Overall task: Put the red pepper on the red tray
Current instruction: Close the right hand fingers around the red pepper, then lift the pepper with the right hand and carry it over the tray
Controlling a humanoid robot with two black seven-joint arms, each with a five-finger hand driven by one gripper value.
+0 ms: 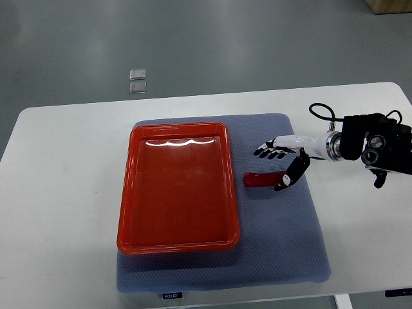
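A red pepper (261,179) lies on the blue-grey mat (283,251), just right of the red tray (132,193). The tray holds nothing. My right hand (278,166) comes in from the right edge and hovers at the pepper's right end. Its fingers (267,152) are spread above the pepper and the thumb (291,174) points down beside it. The hand is open and holds nothing. The left arm does not show.
The mat lies on a white table (58,193). Two small clear squares (137,80) lie on the grey floor beyond the table's far edge. The right forearm (376,147) with its black cable stretches over the table's right part.
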